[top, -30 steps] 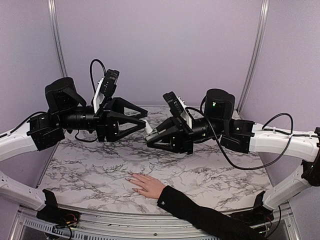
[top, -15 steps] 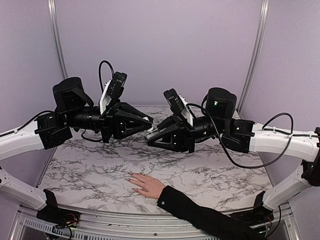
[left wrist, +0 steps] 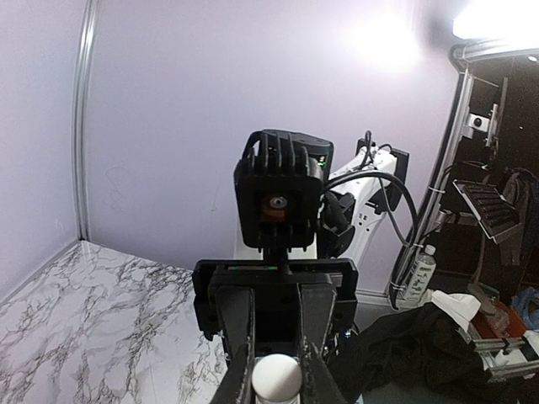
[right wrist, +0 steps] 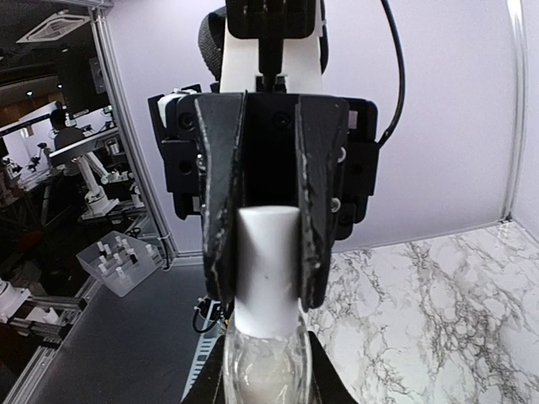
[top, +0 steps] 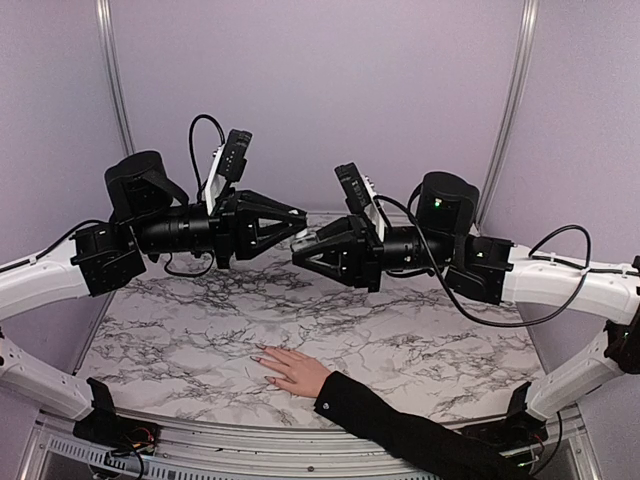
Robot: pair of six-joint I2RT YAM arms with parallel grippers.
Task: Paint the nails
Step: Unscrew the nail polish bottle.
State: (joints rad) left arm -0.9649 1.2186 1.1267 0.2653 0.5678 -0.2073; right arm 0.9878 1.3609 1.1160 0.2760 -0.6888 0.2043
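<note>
Above the white marble surface [top: 180,345], the left tool [top: 303,224] clenches a white cylindrical cap [right wrist: 268,261]; the right tool [top: 297,255] grips the clear bottle [right wrist: 261,370] joined to it.

The left end effector [top: 303,220] and right end effector [top: 297,254] meet tip to tip above the bench [top: 180,330]. A cap [right wrist: 268,252] sits between the left one's fingers, and its bottle [right wrist: 263,370] sits between the right one's. Below both, towards the arm bases, a hand [top: 295,370] lies on the bench.
</note>
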